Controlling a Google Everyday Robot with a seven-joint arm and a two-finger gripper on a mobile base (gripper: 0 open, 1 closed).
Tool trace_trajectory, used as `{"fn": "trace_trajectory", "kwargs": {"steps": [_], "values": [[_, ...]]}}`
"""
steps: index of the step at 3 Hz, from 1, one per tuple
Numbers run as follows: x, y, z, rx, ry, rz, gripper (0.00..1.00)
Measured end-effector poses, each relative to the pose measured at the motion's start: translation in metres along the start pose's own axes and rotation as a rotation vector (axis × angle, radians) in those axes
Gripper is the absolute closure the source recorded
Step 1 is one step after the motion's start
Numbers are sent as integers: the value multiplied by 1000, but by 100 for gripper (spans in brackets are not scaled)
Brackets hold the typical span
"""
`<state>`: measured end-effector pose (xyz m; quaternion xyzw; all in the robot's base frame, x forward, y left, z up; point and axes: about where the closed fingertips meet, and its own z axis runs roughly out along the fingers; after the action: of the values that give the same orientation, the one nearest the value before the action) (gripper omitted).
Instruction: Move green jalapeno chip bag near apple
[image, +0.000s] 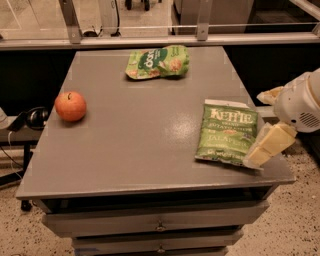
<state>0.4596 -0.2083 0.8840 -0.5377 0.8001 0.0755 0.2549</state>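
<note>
The green jalapeno chip bag (227, 132), light green with white "KETTLE" lettering, lies flat on the right side of the grey table (140, 150), near its front right corner. The apple (70, 106), small and orange-red, sits at the table's left edge. My gripper (258, 128) comes in from the right, at the bag's right edge. Its two cream fingers are spread apart and hold nothing. The lower finger (267, 146) overlaps the bag's lower right corner.
A second green chip bag with a dark round logo (157, 62) lies at the back middle of the table. Drawers (160, 227) sit under the tabletop. A rail and glass partition run behind. Black headphones (30, 118) lie left of the table.
</note>
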Motion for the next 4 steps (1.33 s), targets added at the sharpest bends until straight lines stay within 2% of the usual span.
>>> {"fn": "trace_trajectory", "kwargs": {"steps": [1, 2, 4], "values": [[0, 3, 24, -10, -42, 28, 0], [1, 11, 41, -16, -66, 46, 18], [4, 23, 54, -18, -88, 65, 63]]}}
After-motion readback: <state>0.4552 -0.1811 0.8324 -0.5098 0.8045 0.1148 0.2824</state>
